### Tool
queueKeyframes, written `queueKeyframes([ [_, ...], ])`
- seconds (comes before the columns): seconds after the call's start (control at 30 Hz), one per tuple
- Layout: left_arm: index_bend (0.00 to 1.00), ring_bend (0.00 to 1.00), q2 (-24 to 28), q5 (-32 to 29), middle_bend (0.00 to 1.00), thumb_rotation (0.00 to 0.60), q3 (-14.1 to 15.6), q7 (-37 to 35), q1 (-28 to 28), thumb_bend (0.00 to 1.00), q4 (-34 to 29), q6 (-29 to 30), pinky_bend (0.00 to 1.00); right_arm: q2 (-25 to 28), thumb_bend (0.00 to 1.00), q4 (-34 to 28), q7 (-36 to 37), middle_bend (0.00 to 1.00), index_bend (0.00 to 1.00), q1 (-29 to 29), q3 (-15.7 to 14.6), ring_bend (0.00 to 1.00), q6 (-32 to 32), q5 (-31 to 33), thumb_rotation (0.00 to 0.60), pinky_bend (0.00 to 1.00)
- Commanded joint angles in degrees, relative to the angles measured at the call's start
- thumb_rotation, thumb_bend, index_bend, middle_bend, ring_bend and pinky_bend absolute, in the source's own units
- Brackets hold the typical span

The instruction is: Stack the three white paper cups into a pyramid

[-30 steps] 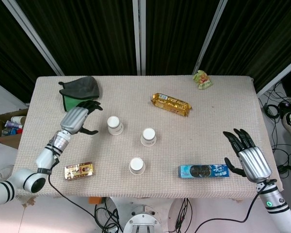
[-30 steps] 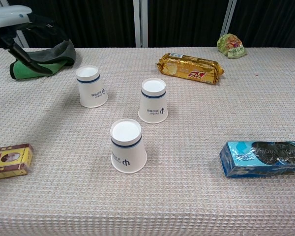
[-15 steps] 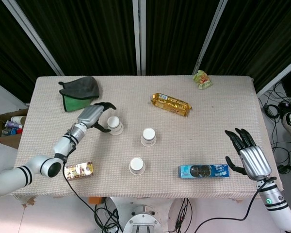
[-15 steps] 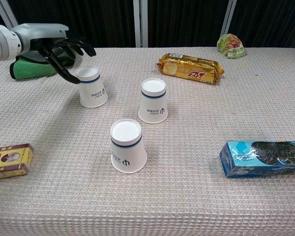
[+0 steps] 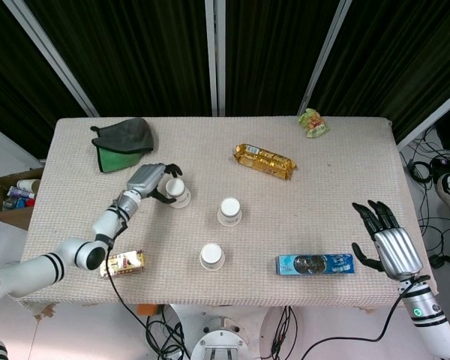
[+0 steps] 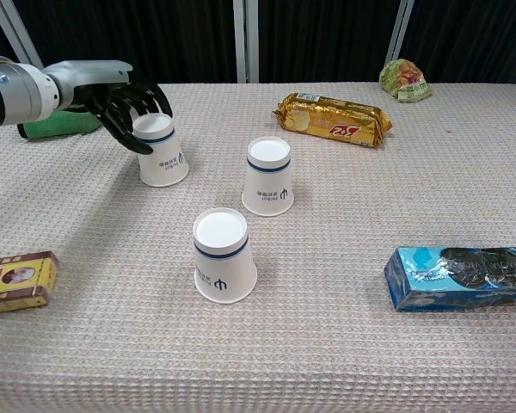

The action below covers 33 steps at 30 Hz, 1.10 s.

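A beige waffle-weave cloth covers the desk, black curtains behind. Left hand wraps its fingers around the far-left cup (grip firmness unclear). Middle cup stands right of it, front cup nearer. Right hand hovers spread, empty, far right.
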Motion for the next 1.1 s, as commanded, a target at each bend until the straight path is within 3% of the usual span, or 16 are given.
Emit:
queueKeyframes([
  [0.03, 0.43, 0.42, 0.1, -0.5, 0.52, 0.600, 0.4, 1.4, 0.1, 0.21, -0.5, 1.2, 0.49, 0.0, 0.36, 0.1, 0.2, 0.15, 0.04, 0.0, 0.0, 0.00, 0.0, -0.2, 0.600, 0.04],
  [0.47, 0.47, 0.43, 5.5, 5.9, 0.53, 0.600, 2.3, 2.7, 3.1, 0.21, -16.2, 8.2, 0.48, -0.6, 0.36, 1.1, 1.0, 0.15, 0.04, -0.3, 0.1, 0.00, -0.2, -0.8, 0.600, 0.04],
  [0.83, 0.47, 0.43, -2.0, 3.6, 0.52, 0.600, 1.7, 7.2, -1.2, 0.21, -12.4, 7.1, 0.48, -0.1, 0.36, 0.6, 0.7, 0.15, 0.04, -1.5, -0.2, 0.00, 0.8, -0.8, 0.600, 0.04],
  [1.1, 0.47, 0.43, -4.4, 0.4, 0.52, 0.600, 0.9, 10.2, -3.3, 0.21, -9.6, 6.3, 0.45, -0.2, 0.37, 1.1, 1.2, 0.15, 0.04, -2.3, -0.3, 0.00, 1.4, -1.0, 0.600, 0.04],
])
